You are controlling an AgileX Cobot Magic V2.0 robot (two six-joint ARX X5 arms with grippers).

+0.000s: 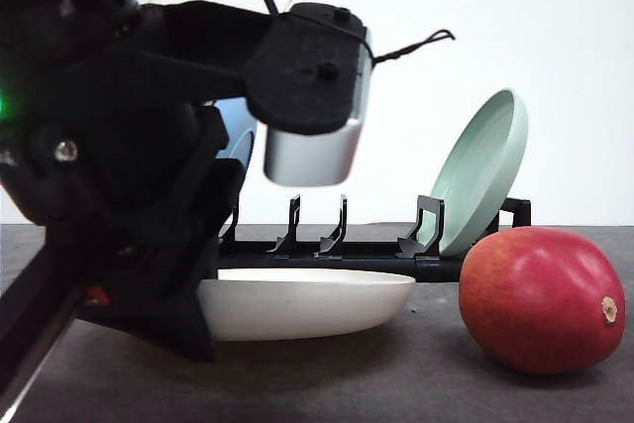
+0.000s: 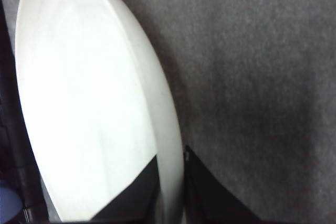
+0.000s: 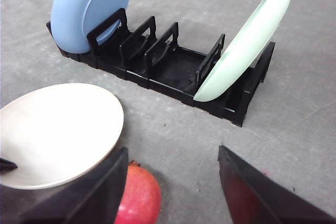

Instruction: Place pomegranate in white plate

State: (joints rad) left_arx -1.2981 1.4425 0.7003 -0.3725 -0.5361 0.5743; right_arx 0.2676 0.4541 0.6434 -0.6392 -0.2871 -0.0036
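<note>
pomegranate sits just beside the white plate; my left gripper pinches that plate's rim, my right gripper gapes.

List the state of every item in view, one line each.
Pomegranate: on the table, outside any plate, not held.
White plate: tilted on the table, empty, left gripper closed on its rim.
Blue plate: upright in the rack.
Green plate: leaning at the rack's other end.
Rack: middle slots empty.
Right gripper: open, above the pomegranate.
</note>
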